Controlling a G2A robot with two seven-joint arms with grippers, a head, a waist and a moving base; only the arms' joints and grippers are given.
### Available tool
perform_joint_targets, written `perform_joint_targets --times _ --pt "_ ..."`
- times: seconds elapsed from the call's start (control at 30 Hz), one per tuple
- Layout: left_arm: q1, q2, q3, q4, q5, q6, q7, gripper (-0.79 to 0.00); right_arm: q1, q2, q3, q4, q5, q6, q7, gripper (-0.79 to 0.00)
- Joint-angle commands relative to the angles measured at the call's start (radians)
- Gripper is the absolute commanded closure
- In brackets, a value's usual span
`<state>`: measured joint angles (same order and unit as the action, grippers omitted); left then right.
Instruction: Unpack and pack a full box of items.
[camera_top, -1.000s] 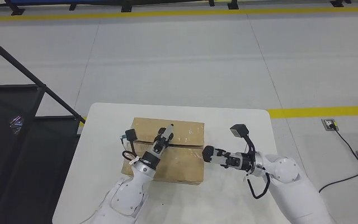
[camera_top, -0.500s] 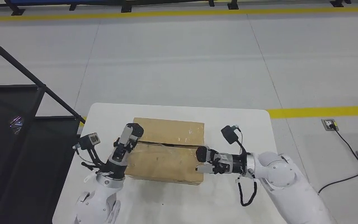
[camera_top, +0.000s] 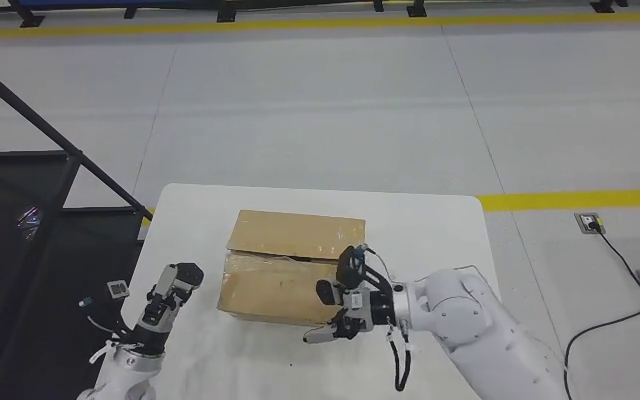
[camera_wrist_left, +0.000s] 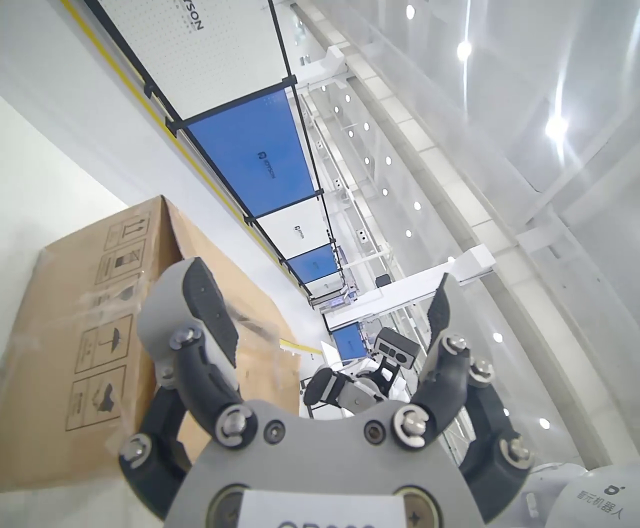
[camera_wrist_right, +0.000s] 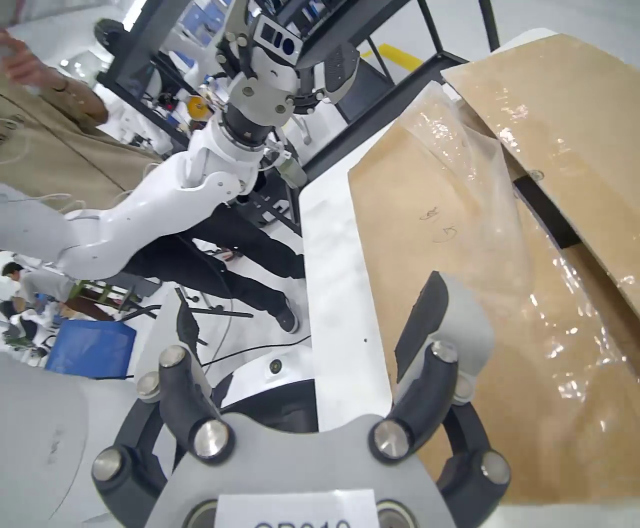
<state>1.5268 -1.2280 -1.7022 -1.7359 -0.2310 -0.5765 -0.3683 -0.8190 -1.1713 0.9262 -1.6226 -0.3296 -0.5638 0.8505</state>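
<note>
box sits mid-frame in the top view on the white bench; lid closed but seam split, far flap lifted a bit over near flap; clear tape torn and crinkled along the seam, dark gap showing under the far flap

left end effector lower left of the top view, off the box's left side and apart from it; fingers spread wide, nothing between them

right end effector at the box's near edge, right of centre; fingers spread, nothing held; one finger over the near flap, the other out past the edge over the bench; can't tell if it touches cardboard

handling, my read: corrugated board, panels stiff, flaps hinge easily at the crease; box is meant to be full so assume heavy, don't lift it by a flap; tape film looks slick and floppy, poor thing to pinch; best hold is the far flap's free edge at the gap, one finger under and one on top, then fold it back; if the box slides, brace the left wall with the left end effector; watch for loose tape sticking to the pads
</note>
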Motion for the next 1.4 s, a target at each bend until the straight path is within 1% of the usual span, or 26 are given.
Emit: perform_joint_targets --times 0.0,0.27,0.37,0.5,0.57,0.8,0.97,1.07,1.23,1.37 --pt "-0.011 0.0 0.009 0.01 -0.005 -0.001 -0.006 -0.785 0.021 -0.013 -0.049 0.003 -0.063 0.021 -0.046 -0.785" --pt "-0.047 -0.001 0.041 0.037 -0.002 0.008 -0.015 -0.785 0.117 -0.074 -0.201 0.042 -0.236 0.16 -0.177 -0.785" --pt "-0.056 -0.001 0.05 0.044 0.006 0.01 -0.013 -0.785 0.14 -0.093 -0.236 0.054 -0.272 0.197 -0.209 -0.785" --pt "-0.063 -0.002 0.059 0.05 0.01 0.009 -0.012 -0.785 0.161 -0.115 -0.268 0.064 -0.334 0.308 -0.24 -0.785" --pt "-0.064 -0.002 0.063 0.052 0.011 0.009 -0.012 -0.785 0.165 -0.124 -0.276 0.067 -0.344 0.329 -0.251 -0.785" --pt "-0.066 -0.002 0.075 0.055 0.014 0.001 -0.011 -0.785 0.156 -0.134 -0.257 0.062 -0.389 0.405 -0.266 -0.785" --pt "-0.072 -0.003 0.088 0.053 0.024 0.006 -0.007 -0.785 0.127 -0.129 -0.218 0.031 -0.396 0.421 -0.264 -0.785" --pt "-0.077 -0.003 0.097 0.052 0.034 0.012 -0.004 -0.785 0.106 -0.125 -0.184 0.017 -0.366 0.427 -0.249 -0.785" --pt "-0.089 -0.004 0.113 0.05 0.056 0.022 0.007 -0.785 0.096 -0.121 -0.119 0.026 -0.244 0.408 -0.191 -0.785" --pt "-0.101 -0.005 0.127 0.05 0.071 0.035 0.01 -0.785 0.086 -0.117 -0.087 0.023 -0.232 0.381 -0.197 -0.785"
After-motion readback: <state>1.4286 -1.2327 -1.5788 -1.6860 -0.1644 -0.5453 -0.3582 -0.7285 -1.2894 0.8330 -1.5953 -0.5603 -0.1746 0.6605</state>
